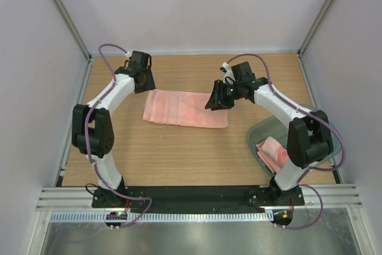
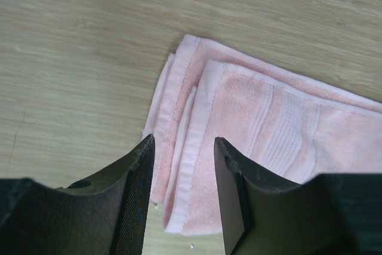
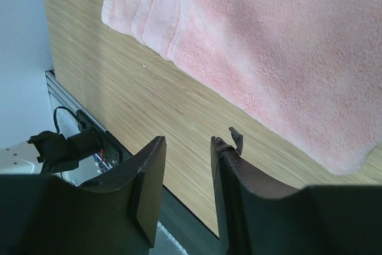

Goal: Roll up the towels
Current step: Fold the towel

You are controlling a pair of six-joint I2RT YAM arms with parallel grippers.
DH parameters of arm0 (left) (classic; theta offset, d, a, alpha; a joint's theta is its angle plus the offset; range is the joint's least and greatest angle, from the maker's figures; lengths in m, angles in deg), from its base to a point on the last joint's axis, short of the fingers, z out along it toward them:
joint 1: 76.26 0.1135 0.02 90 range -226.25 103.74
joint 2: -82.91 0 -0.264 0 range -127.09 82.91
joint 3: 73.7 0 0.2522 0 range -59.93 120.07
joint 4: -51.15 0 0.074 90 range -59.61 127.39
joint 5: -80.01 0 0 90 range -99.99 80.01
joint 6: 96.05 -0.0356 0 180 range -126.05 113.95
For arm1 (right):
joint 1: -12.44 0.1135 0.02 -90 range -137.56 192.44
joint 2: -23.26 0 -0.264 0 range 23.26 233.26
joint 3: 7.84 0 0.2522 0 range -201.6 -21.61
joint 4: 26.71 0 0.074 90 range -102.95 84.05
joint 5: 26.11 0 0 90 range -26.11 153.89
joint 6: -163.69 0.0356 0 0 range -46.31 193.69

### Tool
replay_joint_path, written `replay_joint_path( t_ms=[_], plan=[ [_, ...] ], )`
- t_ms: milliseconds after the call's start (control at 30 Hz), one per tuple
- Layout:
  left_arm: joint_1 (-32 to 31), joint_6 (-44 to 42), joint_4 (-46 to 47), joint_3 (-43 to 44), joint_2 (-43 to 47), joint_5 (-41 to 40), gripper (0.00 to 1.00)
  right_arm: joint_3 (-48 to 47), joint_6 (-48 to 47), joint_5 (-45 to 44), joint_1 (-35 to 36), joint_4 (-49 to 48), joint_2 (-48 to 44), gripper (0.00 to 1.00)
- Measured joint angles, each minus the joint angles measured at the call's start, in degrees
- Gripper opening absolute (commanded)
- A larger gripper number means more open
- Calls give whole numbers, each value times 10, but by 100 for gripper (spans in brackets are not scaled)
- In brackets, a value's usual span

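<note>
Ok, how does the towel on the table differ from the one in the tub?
The table towel lies on the table; the tub towel sits inside the grey-green tub. The table towel is folded flat into a long strip; the tub towel is a compact bundle, partly hidden by the right arm. Both are salmon pink.

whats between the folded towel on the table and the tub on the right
Nothing but bare wood. In the top view, only an open strip of the table separates the folded towel from the tub.

Pink towel (image 1: 185,109) folded flat, second towel (image 1: 271,153) in tub (image 1: 251,138)
</note>
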Motion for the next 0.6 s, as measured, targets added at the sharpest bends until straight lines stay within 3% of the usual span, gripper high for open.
replay_joint_path(
  t_ms=[233,400,600],
  plan=[
    [0,52,-3,-138,112,13,43,-27,7,8,-10,-6,72,40],
    [0,75,-3,-225,116,42,43,-27,13,7,-31,-7,129,39],
    [-1,89,18,-245,111,75,42,-24,15,0,-46,-22,161,37]
  ],
)
